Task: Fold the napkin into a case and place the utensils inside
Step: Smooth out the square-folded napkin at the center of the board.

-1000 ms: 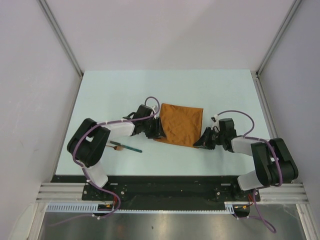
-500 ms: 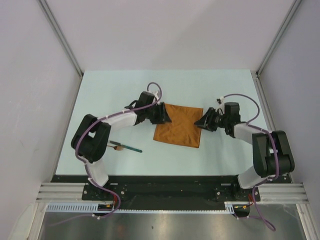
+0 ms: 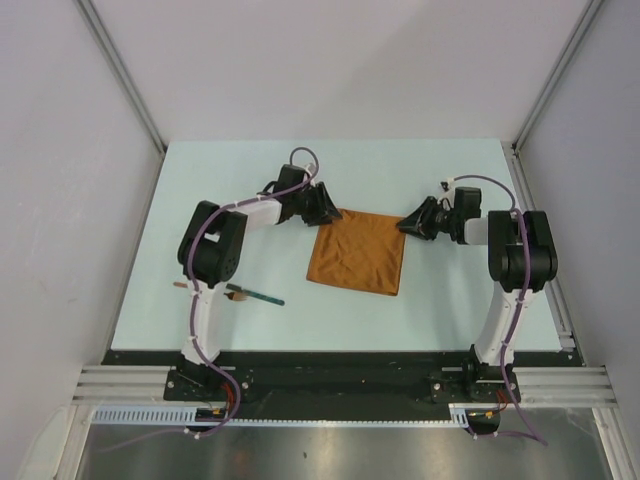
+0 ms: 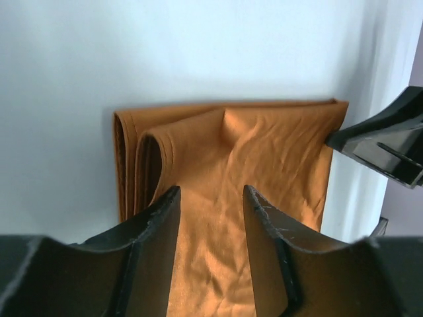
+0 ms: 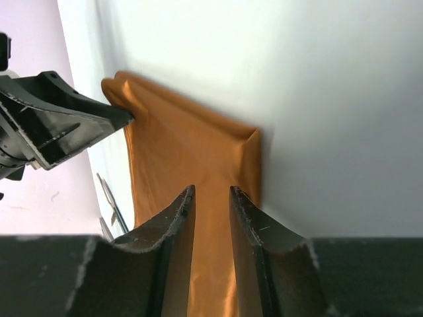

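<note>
From the top view, the napkin (image 3: 357, 252) lies flat in the middle of the counter (image 3: 250, 180). It is folded to a layered rectangle, still wider than I'd want for a case. My left gripper (image 3: 325, 207) sits at its far-left corner and my right gripper (image 3: 408, 224) at the far-right one. The utensils (image 3: 252, 294) lie well apart, near the left arm's base. From up here I can't read either gripper's jaws.

In the left wrist view, the jaws stand apart, released, with cloth showing in the gap. Only this view shows the napkin's stacked, rounded fold edges, at least 2 loops.

In the right wrist view, the jaws are narrowly parted and cloth fills the gap. I cannot tell whether they pinch it.

I judge the cloth light and limp, with layers that may slide. I'd take hold at the corners, pinching every layer together.
</note>
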Motion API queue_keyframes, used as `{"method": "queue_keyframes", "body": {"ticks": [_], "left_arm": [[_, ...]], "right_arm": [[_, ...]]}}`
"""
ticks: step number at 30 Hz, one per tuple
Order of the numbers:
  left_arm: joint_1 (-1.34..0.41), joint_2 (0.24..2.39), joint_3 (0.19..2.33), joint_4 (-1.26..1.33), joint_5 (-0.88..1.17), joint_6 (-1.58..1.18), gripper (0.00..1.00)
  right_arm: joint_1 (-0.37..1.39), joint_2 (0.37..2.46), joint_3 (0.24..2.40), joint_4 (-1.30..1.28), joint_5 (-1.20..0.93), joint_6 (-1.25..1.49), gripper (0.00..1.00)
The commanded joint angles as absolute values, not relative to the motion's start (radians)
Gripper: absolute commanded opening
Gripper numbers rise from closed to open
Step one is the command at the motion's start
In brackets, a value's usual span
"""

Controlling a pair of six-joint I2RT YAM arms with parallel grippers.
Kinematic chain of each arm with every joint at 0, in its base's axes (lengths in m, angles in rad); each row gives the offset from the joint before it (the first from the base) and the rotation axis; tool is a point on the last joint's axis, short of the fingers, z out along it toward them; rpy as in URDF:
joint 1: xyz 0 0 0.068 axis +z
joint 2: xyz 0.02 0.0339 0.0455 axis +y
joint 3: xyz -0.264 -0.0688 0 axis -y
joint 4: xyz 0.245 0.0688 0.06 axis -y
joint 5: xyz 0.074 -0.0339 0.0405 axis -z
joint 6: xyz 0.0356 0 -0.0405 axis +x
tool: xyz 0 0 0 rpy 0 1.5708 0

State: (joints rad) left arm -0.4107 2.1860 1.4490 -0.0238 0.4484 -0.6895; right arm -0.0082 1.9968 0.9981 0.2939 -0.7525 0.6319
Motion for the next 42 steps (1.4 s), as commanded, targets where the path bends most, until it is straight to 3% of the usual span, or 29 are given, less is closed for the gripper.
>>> {"method": "queue_keyframes", "body": {"ticks": [1,7,11,15,22,26,30,34,35,42], "left_arm": [[-0.387,2.226,1.517,-0.04,0.434,-0.695,0.49],[-0.362,2.252,1.587,-0.138,0.411,-0.641,0.51],[-0.367,2.133,1.573,-0.224,0.382,-0.577,0.53],[-0.371,1.947,1.49,-0.276,0.356,-0.574,0.56],[-0.46,1.589,1.212,-0.213,0.396,-0.6,0.6],[-0.529,1.546,1.111,-0.141,0.459,-0.618,0.56],[-0.517,1.673,1.127,-0.083,0.469,-0.641,0.34],[-0.471,1.846,1.251,-0.084,0.433,-0.611,0.18],[-0.456,1.879,1.299,-0.078,0.458,-0.618,0.15],[-0.39,2.118,1.475,-0.072,0.486,-0.652,0.1]], "right_arm": [[-0.046,2.054,1.072,0.35,-0.805,0.637,0.33],[-0.058,2.111,1.187,0.2,-0.778,0.566,0.41],[-0.032,1.97,1.164,0.036,-0.629,0.515,0.51],[-0.009,1.79,1.057,-0.203,-0.419,0.483,0.59],[0.043,1.548,0.679,-0.16,-0.492,0.503,0.6],[0.078,1.427,0.527,-0.032,-0.523,0.557,0.54],[0.098,1.292,0.486,0.025,-0.503,0.566,0.46],[0.098,1.267,0.506,0.04,-0.518,0.552,0.4],[0.1,1.278,0.512,0.052,-0.561,0.554,0.33],[0.147,1.488,0.561,0.199,-0.712,0.578,0.16]]}}
